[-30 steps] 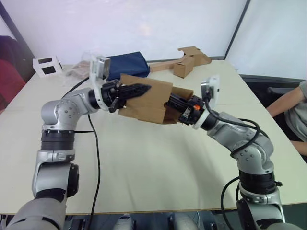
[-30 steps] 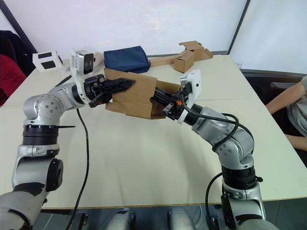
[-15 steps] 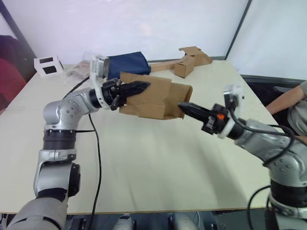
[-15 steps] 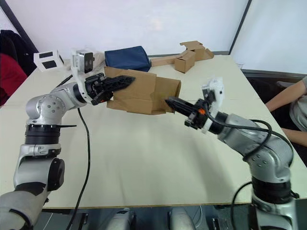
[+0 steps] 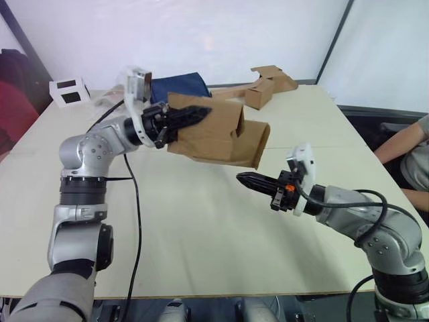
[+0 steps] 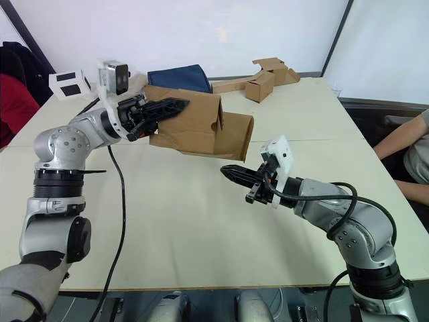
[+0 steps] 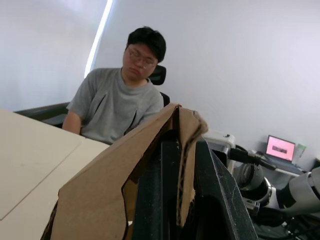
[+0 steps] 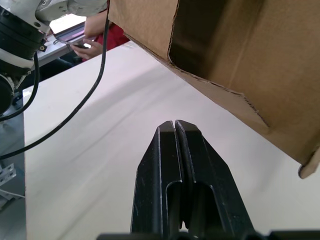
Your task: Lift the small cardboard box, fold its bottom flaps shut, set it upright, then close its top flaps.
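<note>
Cardboard box (image 5: 218,134) held above the table (image 5: 201,228) by left gripper (image 5: 191,115), jaws clamped on its wall. Right gripper (image 5: 245,179) nearer, apart, jaws closed empty.

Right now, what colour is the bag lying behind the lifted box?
Dark navy blue; the bag shows best in the right eye view.

Silver-grey jointed arms — black jaws, white wrist cameras, loose black cables — orange accents at the right wrist.

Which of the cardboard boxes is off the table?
The plain brown box, held up by the left pincer; the tan one sits at the far edge.
</note>
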